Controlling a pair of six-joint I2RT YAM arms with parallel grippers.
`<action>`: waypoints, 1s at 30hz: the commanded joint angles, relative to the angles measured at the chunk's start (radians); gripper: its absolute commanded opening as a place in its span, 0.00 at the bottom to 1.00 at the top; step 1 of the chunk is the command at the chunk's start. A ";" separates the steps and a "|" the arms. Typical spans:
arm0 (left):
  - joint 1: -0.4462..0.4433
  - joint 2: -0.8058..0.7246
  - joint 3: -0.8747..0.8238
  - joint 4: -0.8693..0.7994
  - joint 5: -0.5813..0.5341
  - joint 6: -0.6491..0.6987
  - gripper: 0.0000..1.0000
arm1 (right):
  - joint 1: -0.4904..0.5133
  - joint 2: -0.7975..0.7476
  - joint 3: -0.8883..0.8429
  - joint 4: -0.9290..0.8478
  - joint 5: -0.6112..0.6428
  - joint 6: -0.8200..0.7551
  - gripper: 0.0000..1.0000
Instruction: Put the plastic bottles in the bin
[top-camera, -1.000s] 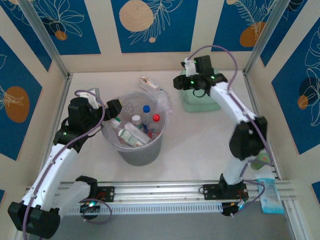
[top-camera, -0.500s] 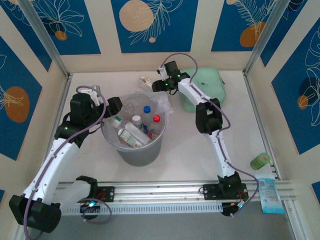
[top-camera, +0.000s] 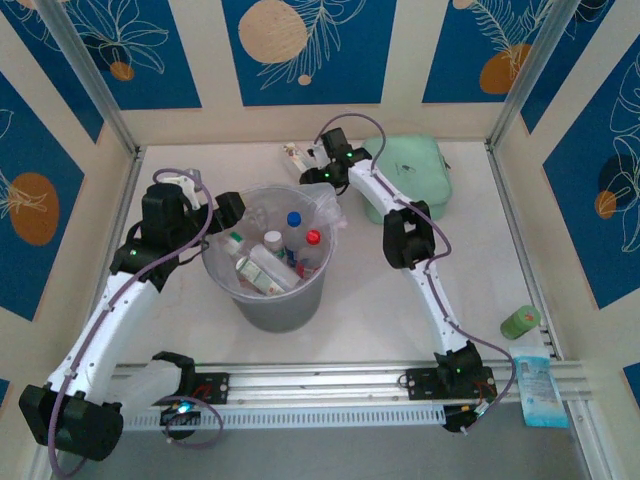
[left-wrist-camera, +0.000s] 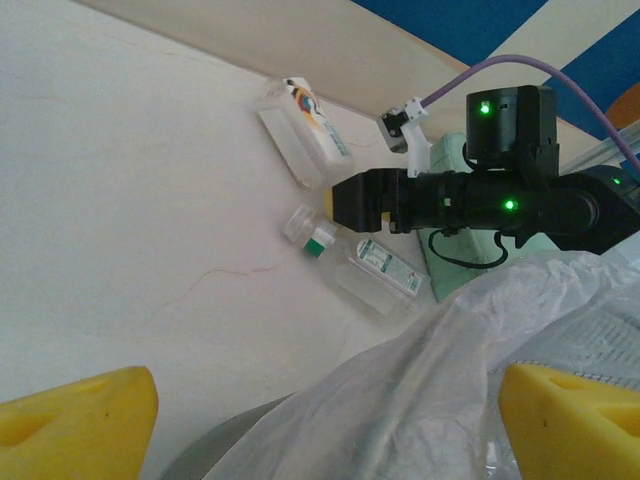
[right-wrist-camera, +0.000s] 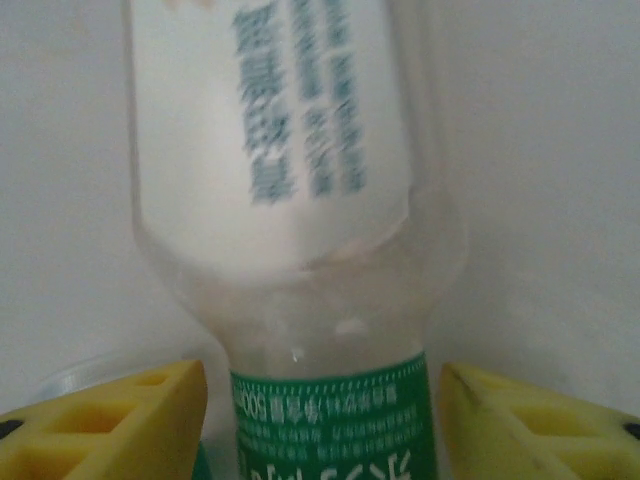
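Observation:
The grey bin (top-camera: 272, 300), lined with a clear bag (left-wrist-camera: 470, 370), stands mid-table and holds several bottles, among them a blue-capped (top-camera: 293, 218) and a red-capped (top-camera: 312, 237) one. My left gripper (top-camera: 226, 212) hangs open at the bin's left rim, its yellow fingers (left-wrist-camera: 75, 420) wide apart over the bag. Behind the bin two bottles lie on the table: a white-labelled one (left-wrist-camera: 305, 145) and a green-capped one (left-wrist-camera: 365, 265). My right gripper (top-camera: 306, 165) is open, one finger (right-wrist-camera: 110, 420) on each side of a clear bottle (right-wrist-camera: 300, 250) with a white label and green band, not touching it.
A mint-green pouch (top-camera: 412, 172) lies at the back right beside the right arm. A small green can (top-camera: 520, 322) and a blue-white packet (top-camera: 540, 392) sit at the near right. Walls close off the back and sides.
My right arm has swung left from over the pouch to the bottles behind the bin and lowered its open fingers around one. The left arm has barely moved.

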 joint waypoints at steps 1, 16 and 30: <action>0.000 -0.008 0.010 -0.008 -0.014 0.003 0.88 | -0.009 -0.053 -0.050 -0.041 -0.023 0.008 0.54; 0.001 -0.050 0.002 -0.018 -0.034 -0.020 0.88 | -0.037 -0.521 -0.376 0.085 -0.022 0.005 0.20; 0.001 -0.099 -0.056 0.035 -0.003 -0.039 0.88 | -0.062 -1.123 -0.761 0.099 -0.232 0.098 0.05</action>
